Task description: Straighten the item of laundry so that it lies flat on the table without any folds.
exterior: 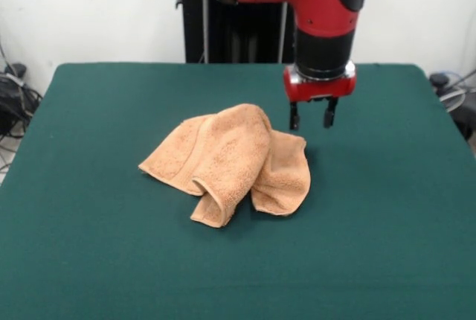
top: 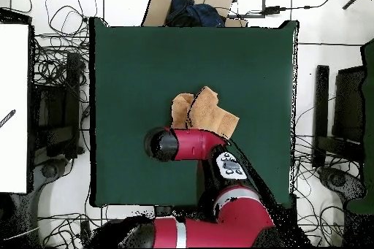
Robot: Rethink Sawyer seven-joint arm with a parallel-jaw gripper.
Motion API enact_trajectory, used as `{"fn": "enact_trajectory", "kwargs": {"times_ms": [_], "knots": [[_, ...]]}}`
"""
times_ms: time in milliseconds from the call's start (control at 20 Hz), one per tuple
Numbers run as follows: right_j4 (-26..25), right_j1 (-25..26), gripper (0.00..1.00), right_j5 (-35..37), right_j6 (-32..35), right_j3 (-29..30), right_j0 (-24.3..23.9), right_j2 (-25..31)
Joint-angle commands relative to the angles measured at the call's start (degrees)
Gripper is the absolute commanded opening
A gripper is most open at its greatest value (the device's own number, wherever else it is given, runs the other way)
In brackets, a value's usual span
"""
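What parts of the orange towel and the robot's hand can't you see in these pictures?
- Towel underside and inner layers: hidden by its own folds, both views.
- Towel's edge nearest the robot: covered by the arm in the overhead view.
- Gripper: under the arm in the overhead view; only the front view shows its open fingers.
- Table near corners: cut off in the front view.

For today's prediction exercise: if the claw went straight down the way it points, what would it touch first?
Probably the towel's far edge or the green table just beside it. The open claw hangs by the towel's rear right fold in the front view; the arm hides it from overhead, so depth stays unclear.
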Motion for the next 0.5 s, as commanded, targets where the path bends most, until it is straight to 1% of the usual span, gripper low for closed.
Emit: {"fn": "enact_trajectory", "kwargs": {"times_ms": [50,500], "knots": [[1.02,4.87,1.0,-5.99,10.74,-3.24,-0.27,-0.55],[0.94,7.08,1.0,-9.62,10.58,-2.6,-0.99,-0.32]]}}
